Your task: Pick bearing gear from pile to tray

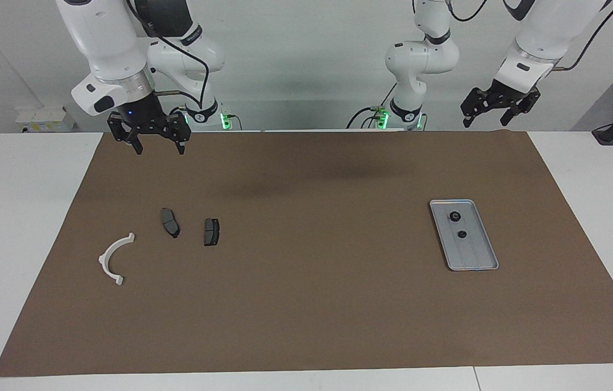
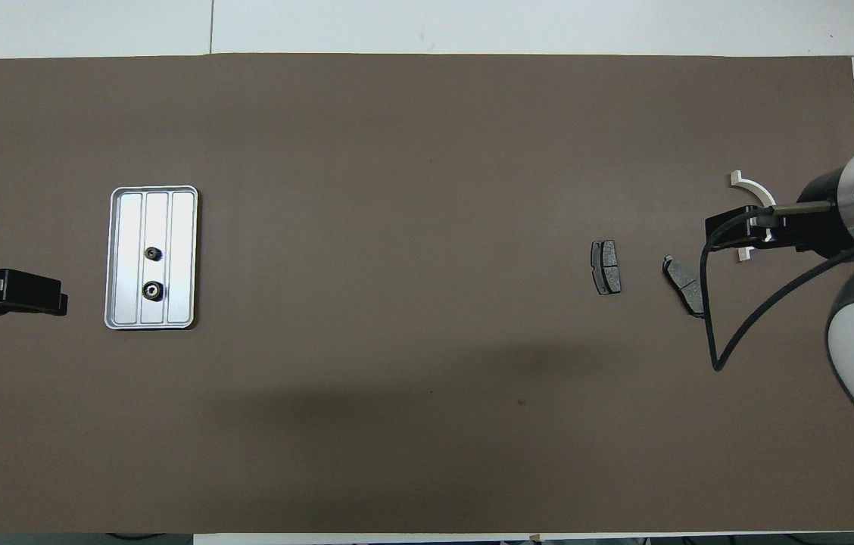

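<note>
The silver tray [image 1: 474, 256] lies on the brown mat toward the left arm's end; it also shows in the overhead view [image 2: 182, 257]. Two small black round gears [image 1: 455, 216] [image 1: 462, 234] lie in it. The pile is a white half-ring bracket [image 1: 104, 259] and two dark brake-pad plates [image 1: 170, 222] [image 1: 211, 232], toward the right arm's end. My right gripper [image 1: 158, 147] hangs open and empty above the mat near the pile, partly covering the bracket in the overhead view [image 2: 730, 227]. My left gripper [image 1: 486, 120] is open, empty and raised; seen from overhead [image 2: 18, 294] it is beside the tray.
The brown mat [image 1: 312, 304] covers most of the white table [image 1: 13, 217]. A black cable [image 2: 711, 318] loops down from the right arm over the mat beside one plate. The gears also show in the tray from overhead [image 2: 154, 253] [image 2: 153, 289].
</note>
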### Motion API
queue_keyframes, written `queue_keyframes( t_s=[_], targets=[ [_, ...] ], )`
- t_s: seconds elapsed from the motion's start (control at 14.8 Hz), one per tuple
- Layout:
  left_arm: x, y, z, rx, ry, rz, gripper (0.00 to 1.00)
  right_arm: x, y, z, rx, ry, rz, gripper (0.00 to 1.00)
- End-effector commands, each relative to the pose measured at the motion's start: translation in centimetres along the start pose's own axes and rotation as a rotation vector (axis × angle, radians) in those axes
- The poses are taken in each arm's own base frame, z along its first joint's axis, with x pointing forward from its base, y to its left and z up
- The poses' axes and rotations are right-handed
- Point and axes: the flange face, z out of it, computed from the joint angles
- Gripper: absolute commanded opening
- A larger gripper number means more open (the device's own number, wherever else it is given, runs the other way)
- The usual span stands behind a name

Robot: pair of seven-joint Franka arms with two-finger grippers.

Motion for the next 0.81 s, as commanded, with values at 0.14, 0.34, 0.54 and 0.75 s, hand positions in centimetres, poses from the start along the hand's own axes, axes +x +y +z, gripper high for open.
queue_keyframes(
  t_s=[0.14, 0.34, 0.54, 0.75],
  targets=[
    [-0.02, -0.41, -0.28, -0.018, 0.001, 0.004, 1.00, -0.21, 0.27, -0.29, 0.017, 0.016, 0.013, 1.00],
    [-0.02, -0.41, -0.21, -0.018, 0.000, 0.005, 1.00, -0.23, 0.27, -0.27, 0.017, 0.015, 0.013, 1.00],
    [0.01, -0.26, -0.23, -0.018, 0.003, 0.008, 1.00, -0.23, 0.27, -0.27, 0.017, 0.015, 0.013, 1.00],
    [0.01, -0.04, -0.11, -0.017, 0.001, 0.014, 1.00, -0.23, 0.27, -0.27, 0.017, 0.015, 0.013, 1.00]
  ],
)
